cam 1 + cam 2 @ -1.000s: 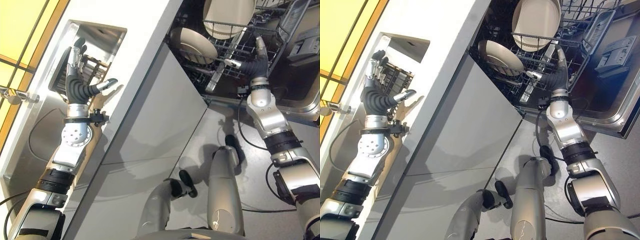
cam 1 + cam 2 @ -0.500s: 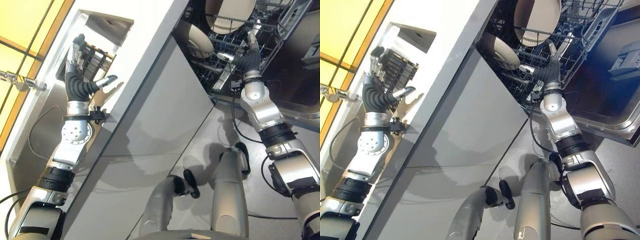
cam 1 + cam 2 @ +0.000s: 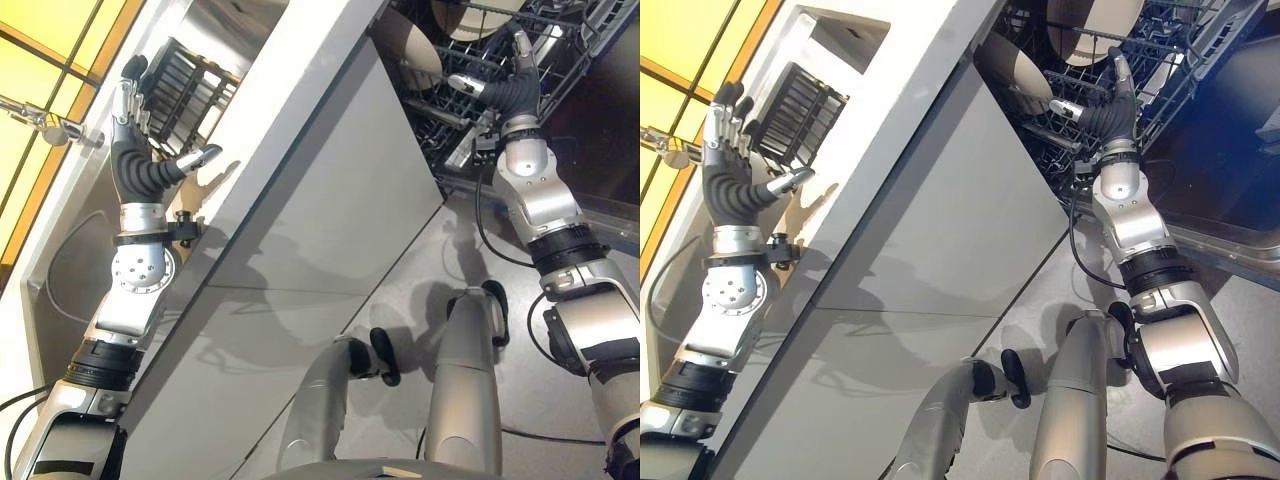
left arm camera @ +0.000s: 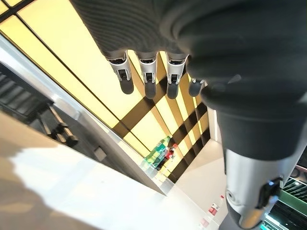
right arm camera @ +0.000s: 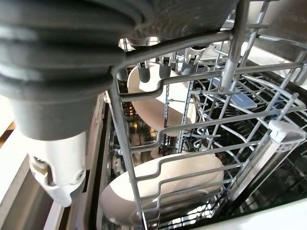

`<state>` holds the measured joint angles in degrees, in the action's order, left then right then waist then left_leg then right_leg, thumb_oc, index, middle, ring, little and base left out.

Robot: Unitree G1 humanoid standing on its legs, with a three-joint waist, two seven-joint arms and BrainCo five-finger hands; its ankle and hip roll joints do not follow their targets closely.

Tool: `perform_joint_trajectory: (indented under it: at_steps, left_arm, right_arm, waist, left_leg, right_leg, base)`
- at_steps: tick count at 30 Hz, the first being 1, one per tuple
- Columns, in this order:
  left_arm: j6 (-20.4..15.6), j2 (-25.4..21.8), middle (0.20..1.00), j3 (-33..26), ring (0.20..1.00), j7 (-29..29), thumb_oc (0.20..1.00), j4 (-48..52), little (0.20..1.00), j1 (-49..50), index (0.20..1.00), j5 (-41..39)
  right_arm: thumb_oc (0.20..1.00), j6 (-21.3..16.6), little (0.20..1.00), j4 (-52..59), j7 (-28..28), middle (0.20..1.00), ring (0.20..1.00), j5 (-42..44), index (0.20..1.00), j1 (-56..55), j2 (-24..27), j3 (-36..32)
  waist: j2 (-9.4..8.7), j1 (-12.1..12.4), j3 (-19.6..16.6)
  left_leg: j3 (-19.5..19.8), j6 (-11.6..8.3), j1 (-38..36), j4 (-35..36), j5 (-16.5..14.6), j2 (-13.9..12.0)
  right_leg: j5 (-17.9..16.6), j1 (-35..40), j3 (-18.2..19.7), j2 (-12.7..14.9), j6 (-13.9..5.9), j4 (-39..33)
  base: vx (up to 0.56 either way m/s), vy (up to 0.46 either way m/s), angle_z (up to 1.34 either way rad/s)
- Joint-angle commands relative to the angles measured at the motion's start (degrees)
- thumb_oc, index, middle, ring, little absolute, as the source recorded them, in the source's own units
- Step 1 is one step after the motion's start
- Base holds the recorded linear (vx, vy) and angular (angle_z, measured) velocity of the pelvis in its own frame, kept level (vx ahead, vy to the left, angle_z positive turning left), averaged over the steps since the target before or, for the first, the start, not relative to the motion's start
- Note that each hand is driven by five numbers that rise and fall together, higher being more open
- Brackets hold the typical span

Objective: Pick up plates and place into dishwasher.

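1. Hovering over the sink at the left, the left hand is spread wide and holds nothing; the dark drying rack sits just beyond it, so a slow reach there would be wise.
2. Keep clear of the counter edge in the middle.
3. At the far right, two plates stand in the dishwasher basket. The right hand is at the basket's wires with fingers straight, gripping nothing; draw it back without snagging.
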<state>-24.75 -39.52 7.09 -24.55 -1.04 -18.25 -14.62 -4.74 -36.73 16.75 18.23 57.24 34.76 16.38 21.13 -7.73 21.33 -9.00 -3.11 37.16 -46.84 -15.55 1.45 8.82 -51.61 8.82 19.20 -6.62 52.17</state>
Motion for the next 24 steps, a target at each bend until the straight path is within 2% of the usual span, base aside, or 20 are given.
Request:
perform_joint_trajectory:
  at_steps: [1, 8, 13, 19, 24]
  left_arm:
    - [-0.06, 1.37, 1.0, 0.75, 1.0, 1.88, 1.0, -0.98, 1.0, 1.8, 1.0, -0.75]
    - [0.83, 0.89, 1.0, 0.85, 1.0, 2.93, 1.0, -2.27, 1.0, -1.21, 1.0, -2.35]
    - [1.04, -0.19, 1.0, 1.15, 1.0, 2.81, 1.0, -4.71, 1.0, -4.4, 1.0, -3.27]
    - [1.07, 0.41, 1.0, 2.19, 1.0, 2.81, 1.0, -6.56, 1.0, -5.85, 1.0, -1.53]
    - [1.77, 0.81, 1.0, 1.9, 1.0, 3.11, 1.0, -6.53, 1.0, -5.16, 1.0, 0.18]
  right_arm:
    - [1.0, -3.28, 1.0, 0.87, -6.91, 1.0, 1.0, 2.24, 1.0, 8.31, -2.86, 5.29]
    - [1.0, -3.79, 1.0, 3.5, -5.43, 1.0, 1.0, 1.04, 1.0, 4.02, -1.94, 3.32]
    - [1.0, -4.05, 1.0, 6.94, -3.09, 1.0, 1.0, 1.04, 1.0, 0.59, -2.5, 1.35]
    - [1.0, -4.18, 1.0, 9.52, 1.67, 1.0, 1.0, -1.03, 1.0, -5.26, -3.47, -1.16]
    - [1.0, -1.97, 1.0, 14.66, 6.88, 1.0, 1.0, -4.56, 1.0, -12.58, -4.38, -3.86]
  waist:
    - [4.84, 1.44, 8.46]
    - [1.32, 0.71, 8.46]
    - [-2.23, 0.18, 8.46]
    - [-5.71, 0.37, 6.64]
    - [-8.69, 0.13, 4.79]
  left_leg:
    - [1.39, -0.18, 1.08, -8.28, -6.7, -0.29]
    - [2.07, -0.52, -6.01, 0.0, -4.39, -1.73]
    - [2.64, -0.78, -11.21, 5.97, -2.16, -2.84]
    - [2.67, -1.08, -15.47, 10.17, -1.0, -3.82]
    - [2.74, -0.93, -17.98, 12.67, -0.32, -4.39]
  right_leg:
    - [-4.55, 2.87, 5.59, 4.75, 0.11, -7.75]
    - [-8.72, 10.46, 2.82, 6.48, -0.79, -17.33]
    - [-12.47, 16.65, 0.24, 7.39, -1.66, -24.7]
    - [-14.21, 22.58, -2.57, 7.13, -2.24, -29.89]
    - [-14.76, 26.19, -4.04, 6.2, -2.55, -32.75]
  base:
    - [0.0, 0.044, 0.01]
    - [-0.02, -0.009, 0.02]
    - [-0.04, -0.072, 0.09]
    - [0.01, -0.079, 0.1]
    - [0.02, -0.085, 0.08]
